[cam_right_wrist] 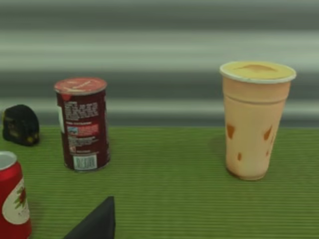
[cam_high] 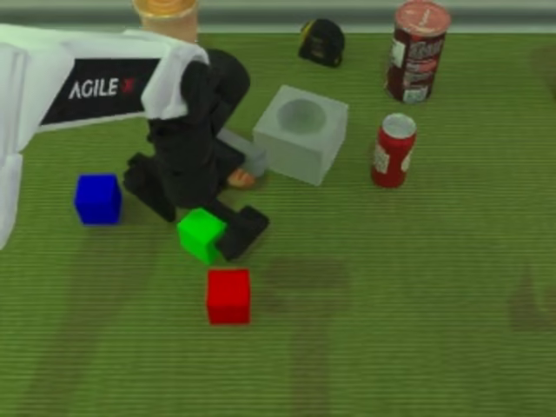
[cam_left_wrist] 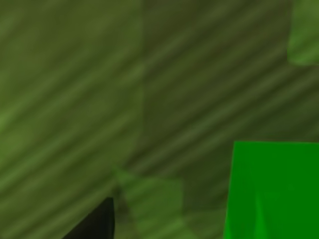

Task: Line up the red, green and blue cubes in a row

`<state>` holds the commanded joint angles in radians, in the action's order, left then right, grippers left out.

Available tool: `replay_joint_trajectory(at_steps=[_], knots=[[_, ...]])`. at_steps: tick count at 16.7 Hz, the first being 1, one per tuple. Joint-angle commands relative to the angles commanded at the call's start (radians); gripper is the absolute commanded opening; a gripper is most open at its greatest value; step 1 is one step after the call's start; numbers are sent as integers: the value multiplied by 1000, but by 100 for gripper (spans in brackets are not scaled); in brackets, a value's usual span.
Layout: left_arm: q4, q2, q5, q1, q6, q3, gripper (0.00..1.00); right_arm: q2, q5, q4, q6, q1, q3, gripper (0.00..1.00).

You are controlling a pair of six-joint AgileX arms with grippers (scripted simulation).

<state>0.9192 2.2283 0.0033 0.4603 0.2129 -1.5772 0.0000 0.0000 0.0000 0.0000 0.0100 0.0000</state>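
green cube [cam_left_wrist: 271, 191] cut off by left wrist view's edge, orange cup [cam_high: 167, 16] half under left arm

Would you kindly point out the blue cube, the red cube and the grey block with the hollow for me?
blue cube [cam_high: 97, 198]: top view, middle of its top face.
red cube [cam_high: 228, 295]: top view, middle of its top face.
grey block [cam_high: 287, 149]: top view, its front wall below the hollow.

You get even, bright, glare-free light from above, with soft dark shadows smeared across the green mat [cam_high: 417, 347] below the left arm [cam_high: 95, 87], while the left wrist view sits so close that everything there blurs.
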Motion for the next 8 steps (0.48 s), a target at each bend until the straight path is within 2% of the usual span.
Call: replay_joint_trajectory(at_steps=[4,8], knots=[[-1,1,0,0,0,1,100,0,0,0,0,0,0,100],[-1,1,0,0,0,1,70,0,0,0,0,0,0,100]])
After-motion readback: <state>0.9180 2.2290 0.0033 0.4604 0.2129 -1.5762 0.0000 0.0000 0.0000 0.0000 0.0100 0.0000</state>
